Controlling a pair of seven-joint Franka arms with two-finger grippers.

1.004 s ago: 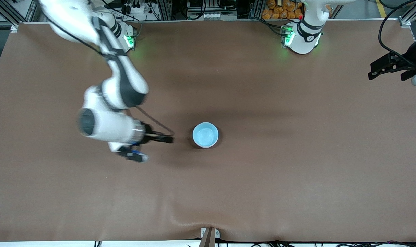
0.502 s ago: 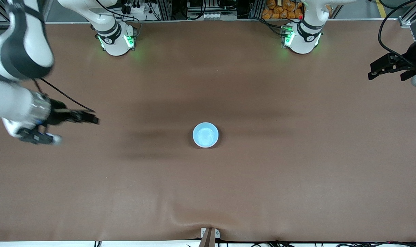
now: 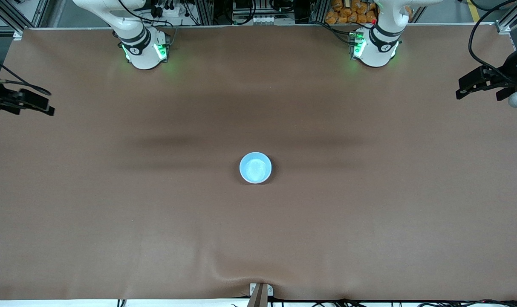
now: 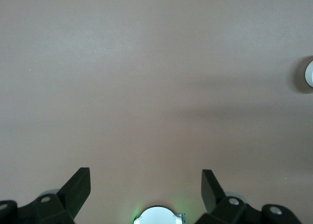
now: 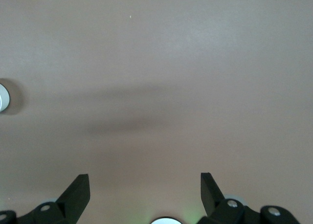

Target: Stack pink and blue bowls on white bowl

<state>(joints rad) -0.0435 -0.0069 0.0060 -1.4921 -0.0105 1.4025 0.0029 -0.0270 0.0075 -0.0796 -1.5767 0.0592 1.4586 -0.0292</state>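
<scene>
Only the front view gives you the whole brown table [image 3: 369, 221], with the blue bowl [image 3: 255, 167] sitting mid-table as the top of the stack; whatever's under it is hidden. Both wrist views just catch a sliver of the bowl at their frame edge. They do show both grippers spread wide, holding nothing. The right gripper [image 3: 47, 107] was close beside the bowl a second ago and has swung out to its own end of the table. The left gripper [image 3: 463, 89] waits over its end. The bowl is smooth, round plastic; the table covering is matte, rippled near the front edge.
</scene>
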